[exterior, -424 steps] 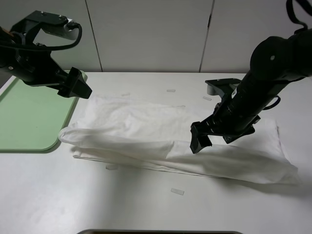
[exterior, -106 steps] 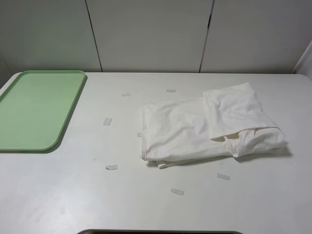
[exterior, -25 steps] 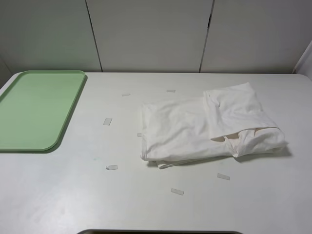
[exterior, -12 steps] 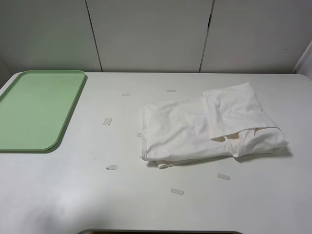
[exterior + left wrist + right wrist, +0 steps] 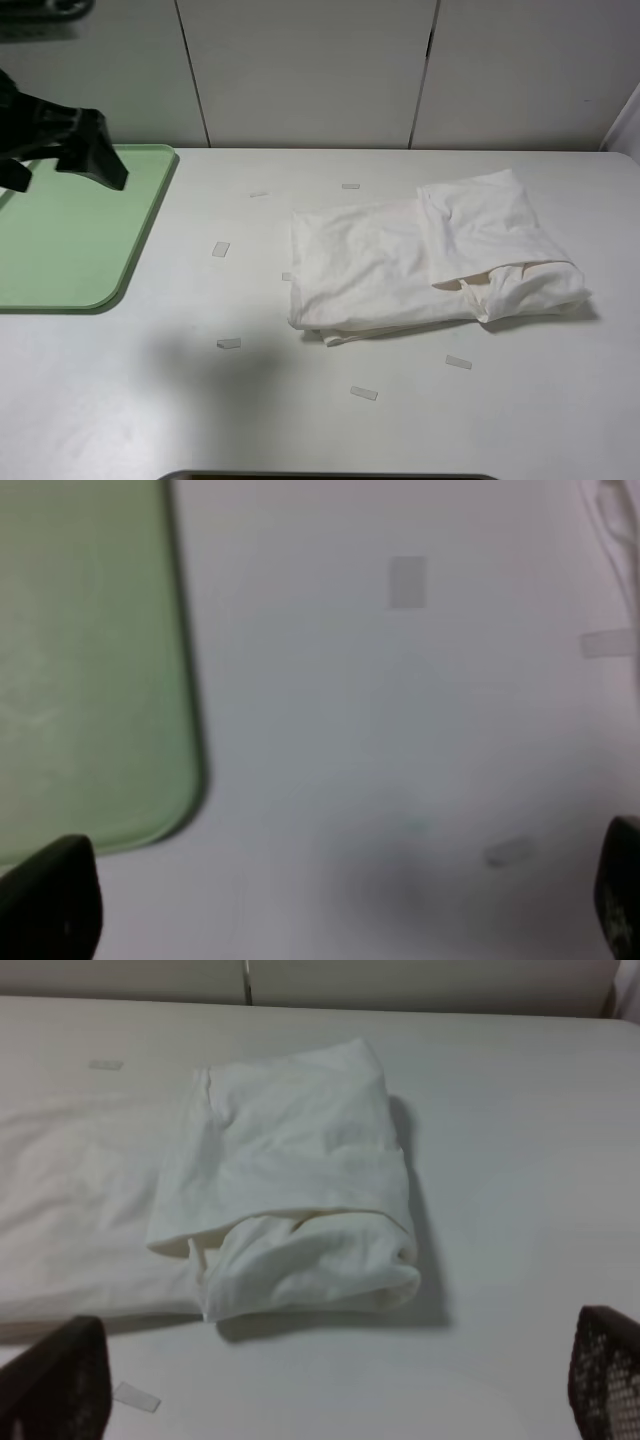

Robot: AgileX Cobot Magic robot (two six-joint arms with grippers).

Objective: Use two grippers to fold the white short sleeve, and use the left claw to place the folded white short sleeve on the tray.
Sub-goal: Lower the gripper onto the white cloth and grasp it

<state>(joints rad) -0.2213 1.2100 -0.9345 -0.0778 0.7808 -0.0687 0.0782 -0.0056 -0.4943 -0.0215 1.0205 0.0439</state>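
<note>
The white short sleeve (image 5: 420, 260) lies folded in a bundle on the table right of centre, its right part doubled over on top; it also takes up the left and middle of the right wrist view (image 5: 290, 1190). The pale-green tray (image 5: 70, 240) sits empty at the far left. My left claw (image 5: 58, 172) hangs open above the tray's far end, well away from the shirt. The left wrist view shows that left gripper (image 5: 335, 900) spread wide over bare table beside the tray's corner (image 5: 90, 660). My right gripper (image 5: 330, 1380) is open and empty, short of the shirt; it is out of the exterior view.
Small pieces of clear tape lie scattered on the white table, such as one (image 5: 221, 249) left of the shirt, one (image 5: 229, 343) nearer the front and one (image 5: 363, 393) below the shirt. Grey wall panels stand behind the table.
The left arm has come into the exterior view at the upper left, above the tray. The shirt and tray have not moved.
</note>
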